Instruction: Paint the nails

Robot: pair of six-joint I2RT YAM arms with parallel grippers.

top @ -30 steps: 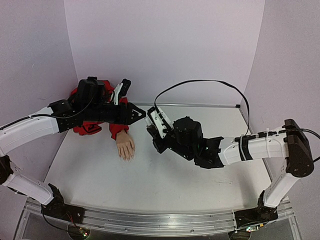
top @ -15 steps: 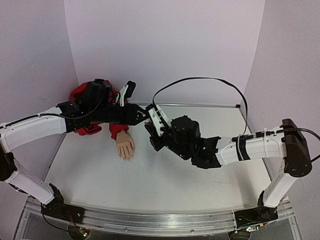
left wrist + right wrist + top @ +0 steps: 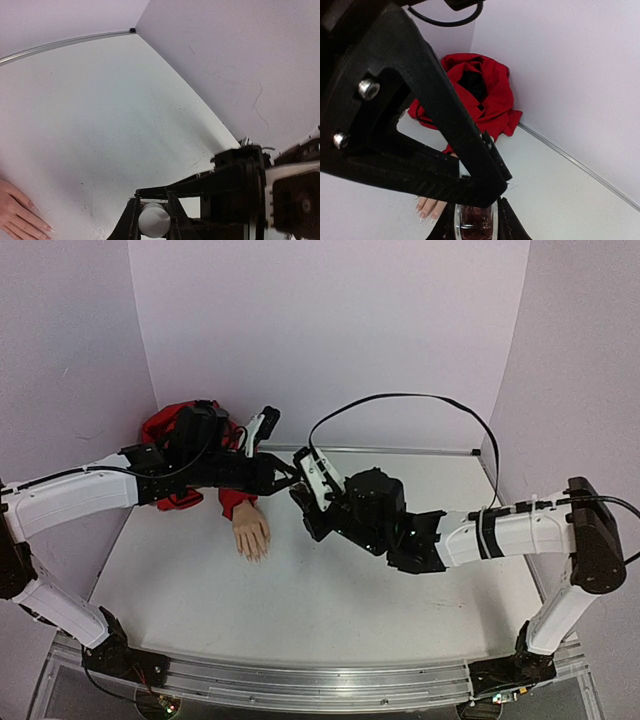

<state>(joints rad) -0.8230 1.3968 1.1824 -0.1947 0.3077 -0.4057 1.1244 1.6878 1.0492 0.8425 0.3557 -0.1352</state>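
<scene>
Left wrist view: the left gripper [image 3: 154, 216] is closed on a round white cap [image 3: 154, 223], with a dark finger tight against each side. Just past it stands the black frame of the other arm. In the right wrist view the right gripper [image 3: 477, 220] clamps a small glass polish bottle [image 3: 476, 227], dark red liquid showing between its fingers, and the left gripper's black body sits right over it. Cap and bottle thus meet above the table [image 3: 330, 590]. Whether the cap is seated on the bottle, or a brush hangs beneath it, is hidden.

Outward from that meeting point, the mannequin hand [image 3: 249, 530] lies flat on the table, on the left arm's side of the jaws and nearer the front edge. Its long axis runs from the red sleeve [image 3: 155, 428] at the back corner toward the arm bases, so the nails [image 3: 422, 218] are at its near end, pointing away from the wall. Both grippers are about equally near them. The left gripper holds the cap, so it would probably have to travel toward its own side, forward and down to reach the nails. The right arm would only need to hold the bottle steady, off to the side.
</scene>
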